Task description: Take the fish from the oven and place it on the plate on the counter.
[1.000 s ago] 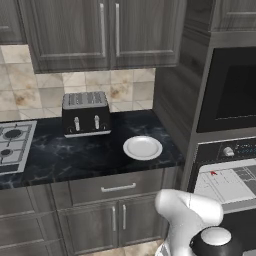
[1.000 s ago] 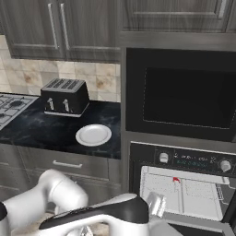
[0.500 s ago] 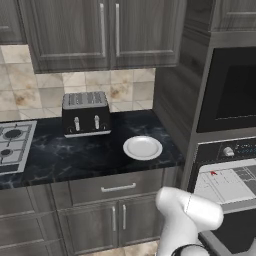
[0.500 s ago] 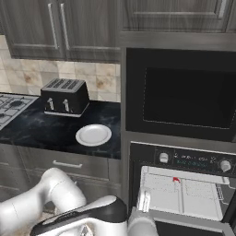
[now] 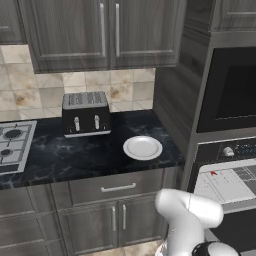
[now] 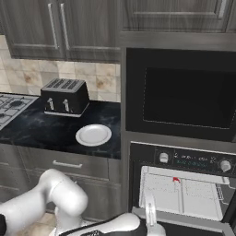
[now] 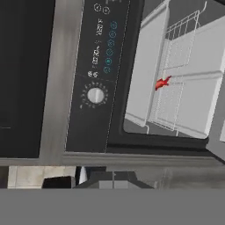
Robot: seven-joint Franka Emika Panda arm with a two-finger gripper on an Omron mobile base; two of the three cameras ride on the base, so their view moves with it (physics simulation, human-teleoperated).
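Black counter [image 5: 75,157] holds the plate [image 5: 142,148]; fish [image 7: 162,82] lies in the oven [image 7: 184,74], end effector closed, empty.

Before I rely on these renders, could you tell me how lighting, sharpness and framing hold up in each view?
Left base view: even, soft light, no glare; the plate is clear on the counter. Right base view: equally flat; the fish is a tiny red speck on the oven tray. Hand view: rolled sideways, slightly soft, yet the fish stands out against the pale tray.
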